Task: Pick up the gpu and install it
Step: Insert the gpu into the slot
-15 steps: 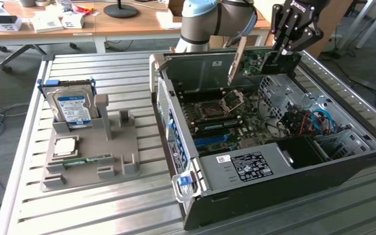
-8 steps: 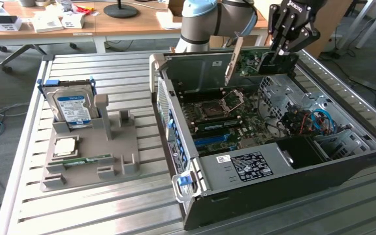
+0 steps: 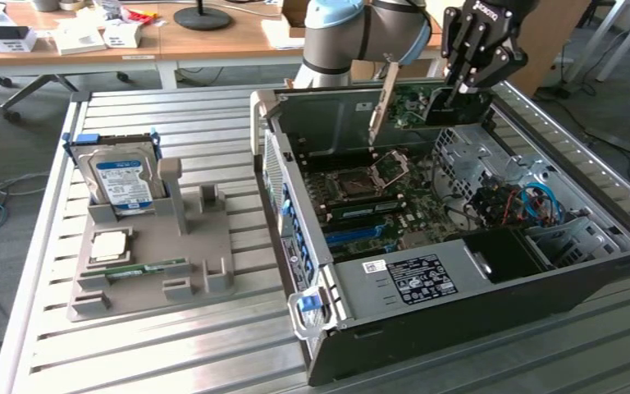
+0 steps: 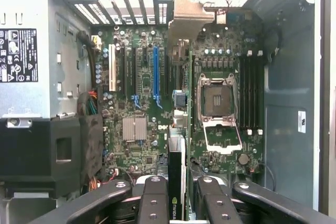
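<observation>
My gripper (image 3: 449,105) is shut on the gpu (image 3: 408,105), holding it on edge above the open computer case (image 3: 326,345), at the case's far end. Its metal bracket (image 3: 380,107) hangs down toward the motherboard (image 3: 370,193). In the wrist view the gpu (image 4: 177,177) appears edge-on between the black fingers (image 4: 154,203), its bracket (image 4: 191,17) pointing at the rear slot openings. The card hovers over the board between the blue expansion slot (image 4: 155,72) and the CPU socket (image 4: 216,100), not touching either.
A grey holder tray (image 3: 145,279) at the exterior view's left carries a hard drive (image 3: 121,180), a processor (image 3: 109,245) and a memory stick (image 3: 140,269). Inside the case are a power supply (image 3: 430,275), cables (image 3: 518,205) and drive cages. Desks stand behind the table.
</observation>
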Controlling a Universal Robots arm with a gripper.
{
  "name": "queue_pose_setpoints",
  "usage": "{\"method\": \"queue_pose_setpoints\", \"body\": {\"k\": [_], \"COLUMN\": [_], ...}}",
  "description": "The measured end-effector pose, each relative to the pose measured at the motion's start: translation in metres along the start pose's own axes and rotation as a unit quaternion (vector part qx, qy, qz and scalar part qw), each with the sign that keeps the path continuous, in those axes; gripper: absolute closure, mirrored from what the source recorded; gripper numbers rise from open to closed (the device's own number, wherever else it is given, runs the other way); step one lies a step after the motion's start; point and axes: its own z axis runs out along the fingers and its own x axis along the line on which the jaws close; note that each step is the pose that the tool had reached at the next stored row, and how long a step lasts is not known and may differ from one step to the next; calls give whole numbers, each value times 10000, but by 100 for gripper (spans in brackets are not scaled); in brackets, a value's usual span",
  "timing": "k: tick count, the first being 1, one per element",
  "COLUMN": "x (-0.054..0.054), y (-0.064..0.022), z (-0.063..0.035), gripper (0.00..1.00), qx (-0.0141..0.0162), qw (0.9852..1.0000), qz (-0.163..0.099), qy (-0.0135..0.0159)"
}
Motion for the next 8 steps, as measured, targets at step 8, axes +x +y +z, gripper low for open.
{"method": "queue_pose_setpoints", "body": {"k": [8], "x": [3], "y": [111], "z": [9], "gripper": [74], "qx": [2], "qw": [10000], "qz": [0], "qy": [0]}}
